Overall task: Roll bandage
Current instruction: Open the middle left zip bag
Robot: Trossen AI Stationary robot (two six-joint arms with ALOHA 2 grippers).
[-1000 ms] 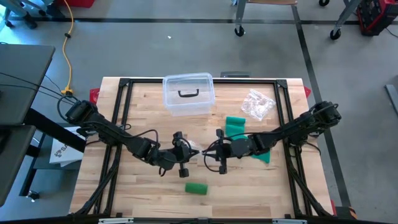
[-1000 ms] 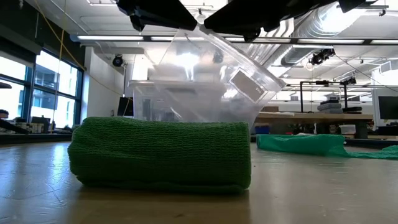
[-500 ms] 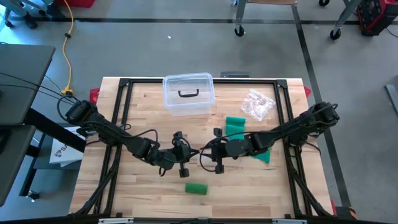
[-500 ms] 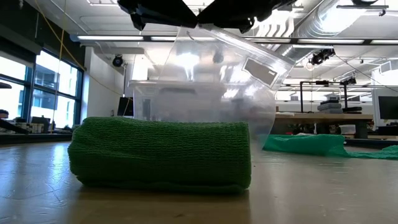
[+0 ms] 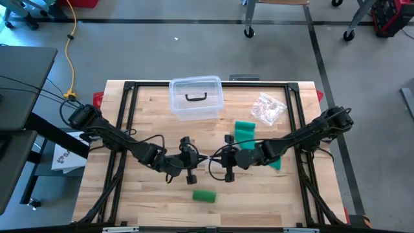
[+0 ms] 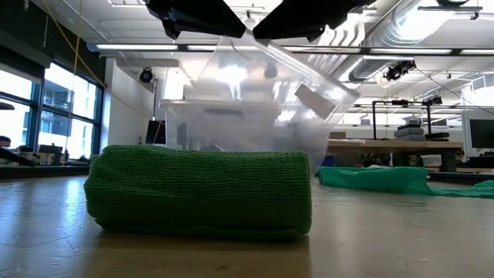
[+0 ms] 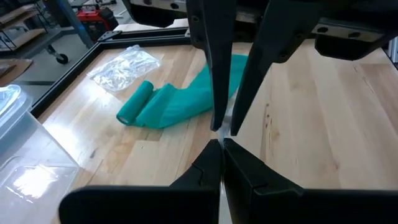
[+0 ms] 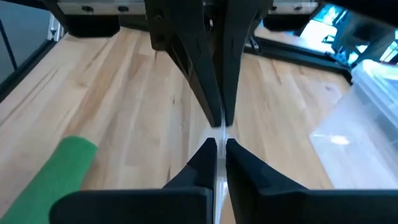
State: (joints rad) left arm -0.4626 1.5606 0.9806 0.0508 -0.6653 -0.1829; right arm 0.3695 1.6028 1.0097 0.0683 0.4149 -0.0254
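just behind the green roll (image 5: 204,196), the right end effector (image 5: 216,164) has re-clenched on the clear bag (image 6: 262,93) opposite the left end effector (image 5: 200,162), also clenched; bagging continues.

We see even, bright overhead light: ceiling strip lamps (image 6: 154,48) glare in the low view, and windows (image 6: 46,108) glow at its side. The green roll (image 6: 201,191) appears sharp, the room behind soft. In both wrist views the near fingers (image 7: 211,171) blur, and shadows on the tabletop (image 5: 149,110) stay faint.
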